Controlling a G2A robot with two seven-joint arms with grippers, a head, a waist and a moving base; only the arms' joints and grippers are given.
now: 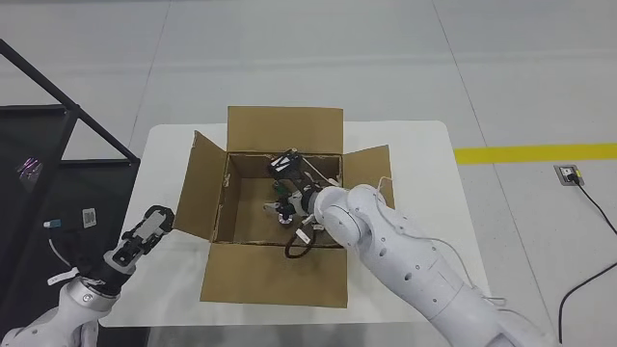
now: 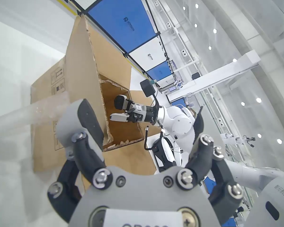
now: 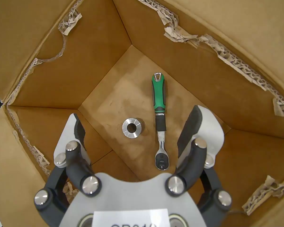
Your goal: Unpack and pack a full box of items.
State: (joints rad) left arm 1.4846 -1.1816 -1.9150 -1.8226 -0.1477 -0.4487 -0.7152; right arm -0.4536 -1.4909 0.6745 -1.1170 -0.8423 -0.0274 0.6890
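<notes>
Top view: box (image 1: 275,275) on table (image 1: 415,145); right gripper (image 1: 284,202) inside it, left gripper (image 1: 147,229) beside. Left wrist view: fingers spread, empty. Right wrist view: fingers spread above ratchet (image 3: 159,119) and ring (image 3: 131,128) on the box floor; best centred over the ratchet handle before closing.

From the top camera I could only partly make out what lay in the box (image 1: 275,260): the right pincer (image 1: 285,185) and its arm covered part of its floor. In the left wrist view a blurred pale streak (image 2: 26,114) crossed the box's side; I couldn't tell what it was. The box's flaps ran off the right wrist view's edges.
</notes>
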